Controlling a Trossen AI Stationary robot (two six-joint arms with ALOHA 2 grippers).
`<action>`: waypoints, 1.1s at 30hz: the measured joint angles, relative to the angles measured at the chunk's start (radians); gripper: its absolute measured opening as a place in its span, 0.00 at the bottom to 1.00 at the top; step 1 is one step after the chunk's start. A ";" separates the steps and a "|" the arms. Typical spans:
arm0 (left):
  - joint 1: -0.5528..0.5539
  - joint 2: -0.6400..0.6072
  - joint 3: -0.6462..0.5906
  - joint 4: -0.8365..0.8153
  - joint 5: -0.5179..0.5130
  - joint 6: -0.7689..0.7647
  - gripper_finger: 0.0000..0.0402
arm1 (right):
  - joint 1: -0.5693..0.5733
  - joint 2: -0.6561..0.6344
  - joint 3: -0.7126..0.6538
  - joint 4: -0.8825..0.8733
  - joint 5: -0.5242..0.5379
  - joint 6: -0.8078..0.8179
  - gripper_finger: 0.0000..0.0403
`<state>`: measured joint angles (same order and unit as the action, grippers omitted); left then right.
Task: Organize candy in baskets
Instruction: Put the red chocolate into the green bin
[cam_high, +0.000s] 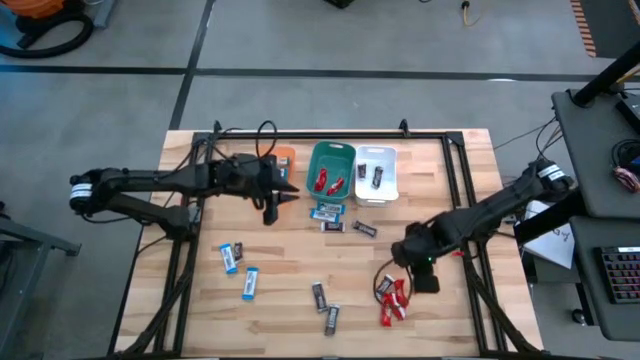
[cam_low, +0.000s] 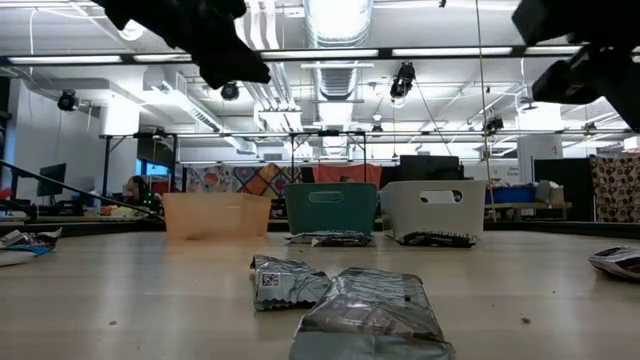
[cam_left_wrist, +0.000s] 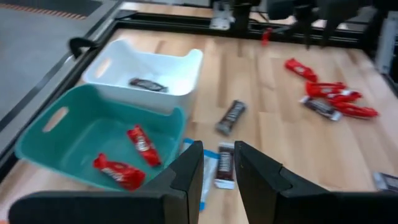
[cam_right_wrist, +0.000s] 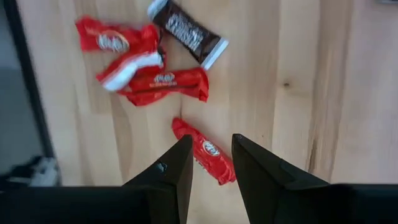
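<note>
Two arms over a wooden table (cam_high: 300, 300) of scattered candy, neither gripper holding anything.

Three baskets stand in a row at the far side: the orange basket (cam_high: 284, 160) partly under the left arm, the teal basket (cam_high: 331, 152) with two red bars (cam_left_wrist: 144, 145) inside, and the white basket (cam_high: 377, 155) holding dark bars (cam_left_wrist: 148, 84). The left gripper (cam_high: 273, 210) hangs just in front of the orange and teal baskets, fingers narrowly apart and empty, to the left of the blue-and-white bars (cam_left_wrist: 211, 167) lying in front of the teal basket. The right gripper (cam_right_wrist: 210, 163) hovers near the table's right front, fingers narrowly parted, a red bar (cam_right_wrist: 205, 150) on the wood between them, just beside a cluster of red bars (cam_right_wrist: 140, 62). More blue-and-white bars (cam_high: 231, 257) and dark bars (cam_high: 324, 304) lie loose toward the front.
</note>
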<state>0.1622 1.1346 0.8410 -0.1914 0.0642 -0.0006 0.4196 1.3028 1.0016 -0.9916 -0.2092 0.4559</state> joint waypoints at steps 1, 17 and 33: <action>-0.010 0.002 0.000 0.002 0.000 0.000 0.19 | 0.018 0.016 0.000 0.000 0.000 -0.001 0.26; -0.031 0.004 0.000 0.044 -0.002 0.000 0.19 | 0.172 0.310 0.000 -0.024 0.000 0.014 0.32; -0.031 0.004 0.000 0.044 -0.002 0.000 0.19 | 0.172 0.355 0.000 -0.016 0.004 -0.011 0.13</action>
<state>0.1310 1.1389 0.8410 -0.1474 0.0623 -0.0006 0.5911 1.6574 1.0012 -1.0080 -0.2057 0.4450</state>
